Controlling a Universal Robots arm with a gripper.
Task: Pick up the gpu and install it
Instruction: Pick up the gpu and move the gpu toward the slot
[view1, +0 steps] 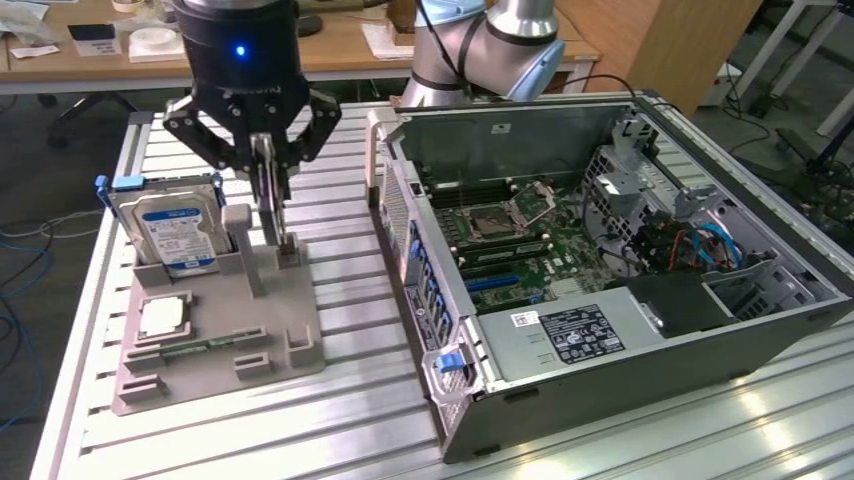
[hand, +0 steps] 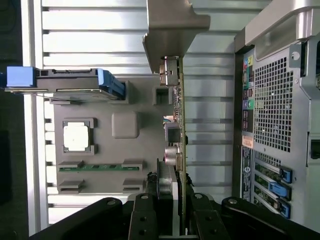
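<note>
- gpu (view1: 275, 215): thin flat card, upright on edge in matte grey plastic holder (view1: 200, 380); silvery bent bracket (hand: 175, 25) at end.
- Black gripper (view1: 267, 165): fingers clamped on gpu's top edge.

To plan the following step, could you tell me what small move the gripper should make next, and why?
Probably a straight lift: the gripper is shut on the gpu, which stands upright with its lower edge at the grey holder.

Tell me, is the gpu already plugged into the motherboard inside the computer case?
No, the gpu stands on edge over the gray holder outside the computer case, held in the gripper.
</note>
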